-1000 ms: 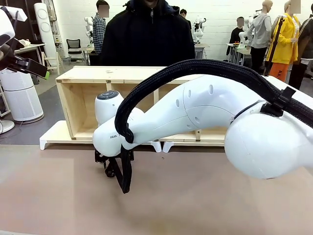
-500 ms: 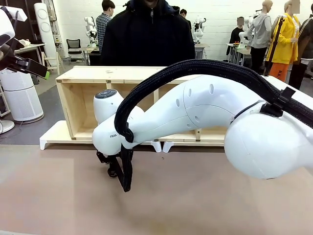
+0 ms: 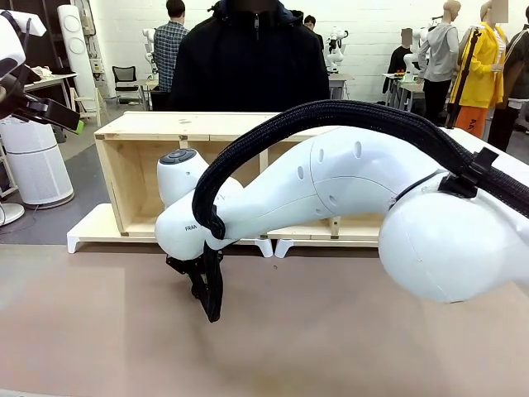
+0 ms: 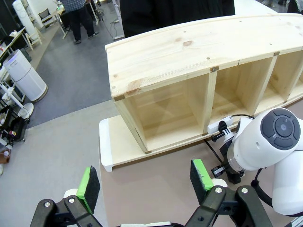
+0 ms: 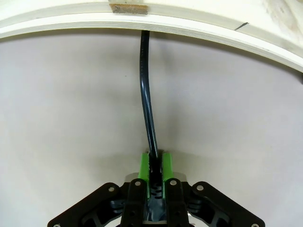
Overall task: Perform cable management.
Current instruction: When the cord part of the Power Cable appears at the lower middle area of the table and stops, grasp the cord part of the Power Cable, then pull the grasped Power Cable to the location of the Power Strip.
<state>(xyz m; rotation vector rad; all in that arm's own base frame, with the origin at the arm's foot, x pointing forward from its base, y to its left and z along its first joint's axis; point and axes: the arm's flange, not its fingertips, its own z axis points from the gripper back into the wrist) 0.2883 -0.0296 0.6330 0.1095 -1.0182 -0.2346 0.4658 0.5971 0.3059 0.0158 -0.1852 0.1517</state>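
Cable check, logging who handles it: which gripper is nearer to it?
Right. The right gripper is shut on the cable; the left gripper hangs open, well apart from it.

The cable [image 5: 144, 90] looks smooth and glossy, the tabletop [image 5: 57, 118] matt, the shelf [image 4: 189, 42] bare wood.

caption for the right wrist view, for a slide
Right arm's jaws shut on the black cable, which runs across the table to the wooden shelf base.

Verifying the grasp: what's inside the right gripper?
The cable sits pinched between the green pads of the right gripper, jaws shut on it. It runs across the table to the white shelf base and passes under it; the rest is hidden.
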